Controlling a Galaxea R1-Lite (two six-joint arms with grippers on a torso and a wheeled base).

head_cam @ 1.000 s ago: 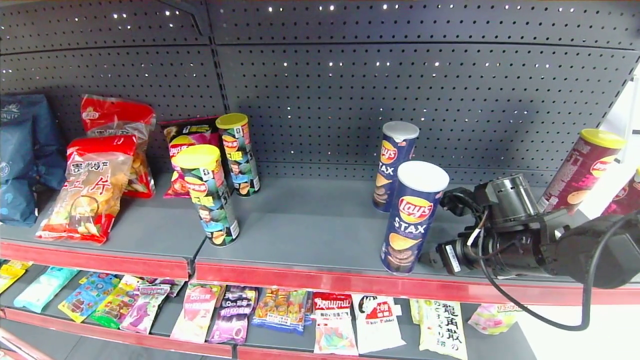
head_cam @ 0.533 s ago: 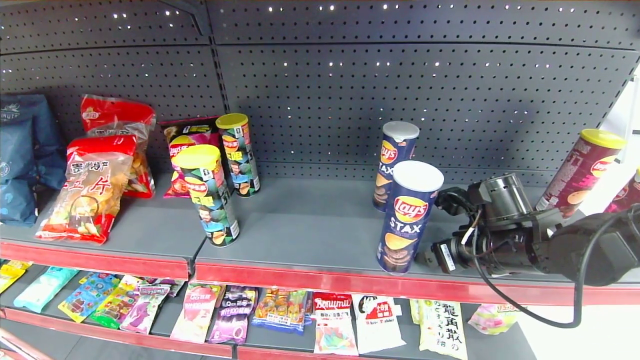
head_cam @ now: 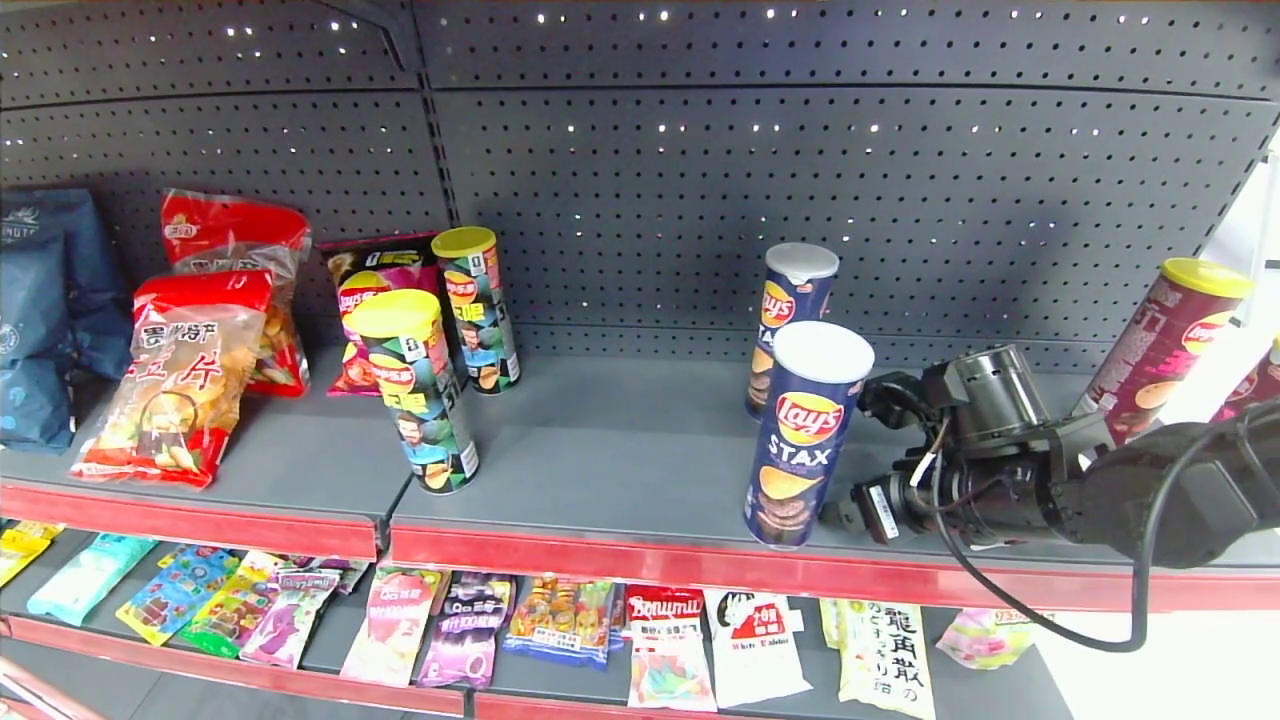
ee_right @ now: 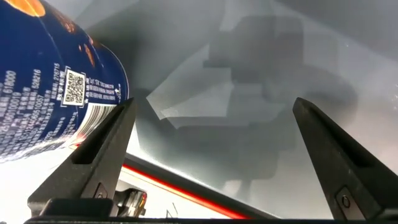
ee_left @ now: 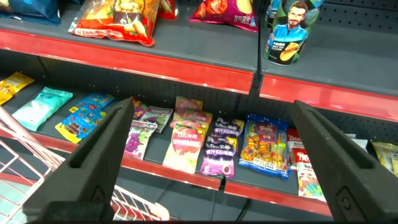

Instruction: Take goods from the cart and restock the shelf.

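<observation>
Blue can is sliding leftward along the shelf: we are nudging it into line with the right gripper, jaws wide, empty.

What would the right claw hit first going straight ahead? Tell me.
Probably the front blue can, standing at one side of the open right claw; the gap itself faces bare shelf, though depth is unclear.
</observation>
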